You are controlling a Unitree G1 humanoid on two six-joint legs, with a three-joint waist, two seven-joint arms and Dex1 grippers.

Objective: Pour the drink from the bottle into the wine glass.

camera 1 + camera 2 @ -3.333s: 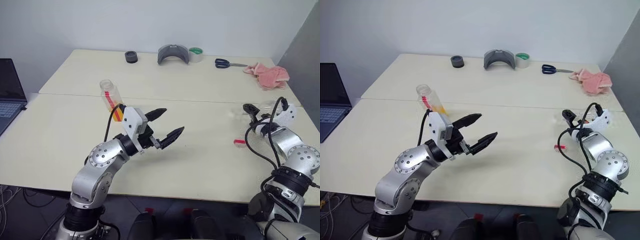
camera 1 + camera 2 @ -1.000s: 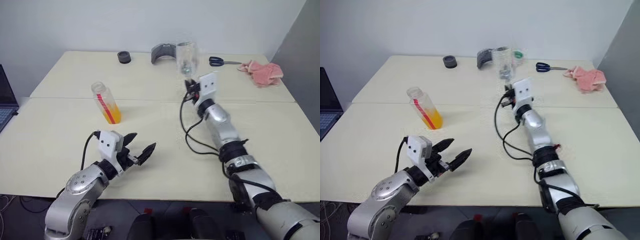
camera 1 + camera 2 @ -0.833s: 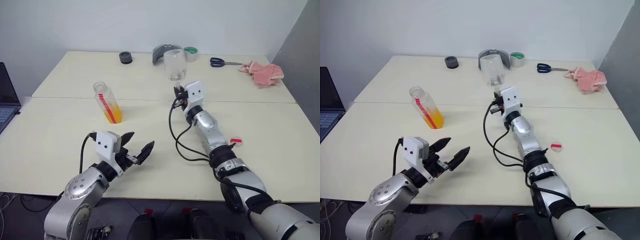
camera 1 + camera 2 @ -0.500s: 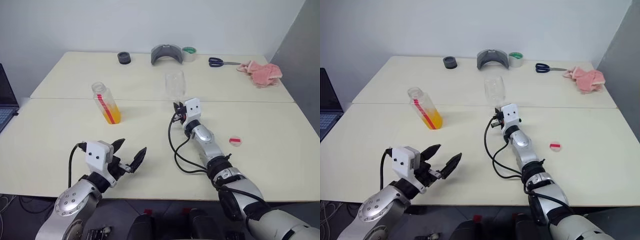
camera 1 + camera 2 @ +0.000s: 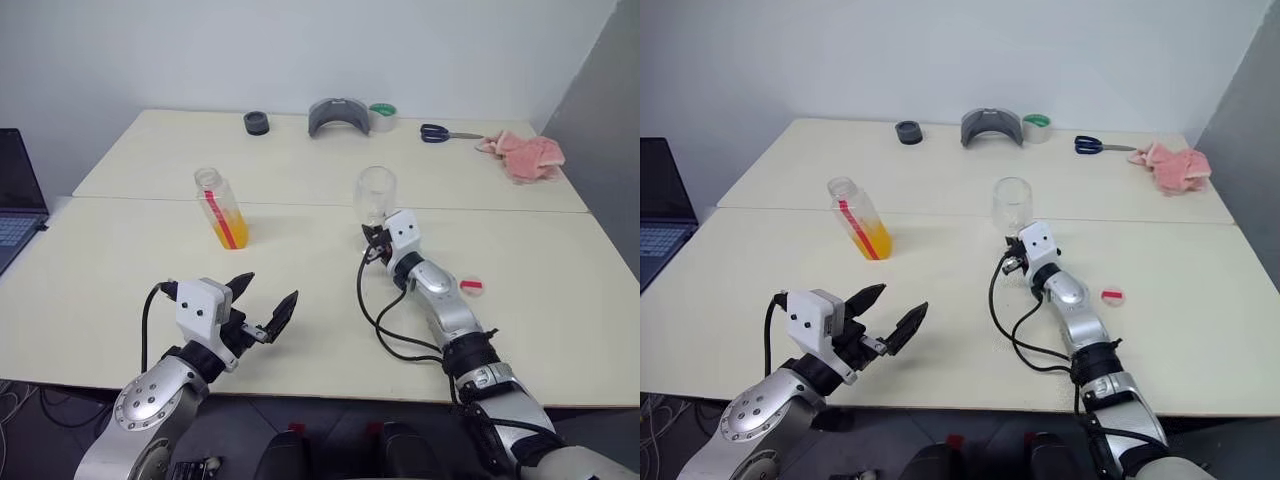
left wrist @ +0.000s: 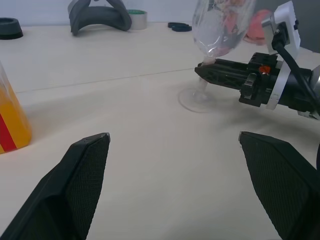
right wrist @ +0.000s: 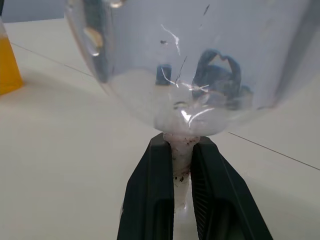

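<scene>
— Which step is in hand?

— From the left: the left gripper (image 5: pixel 263 303) hangs spread and empty over the table (image 5: pixel 120 270). The uncapped bottle (image 5: pixel 221 207) with its orange drink (image 5: pixel 230 229) stands beyond it. The right gripper (image 7: pixel 182 165) pinches the wine glass (image 5: pixel 376 192) stem, foot at the table.

— And next?

— I think the left gripper must grasp the bottle, then pour.

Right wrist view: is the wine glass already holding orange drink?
No: the wine glass bowl is clear and empty, while the drink sits in the bottle.
</scene>
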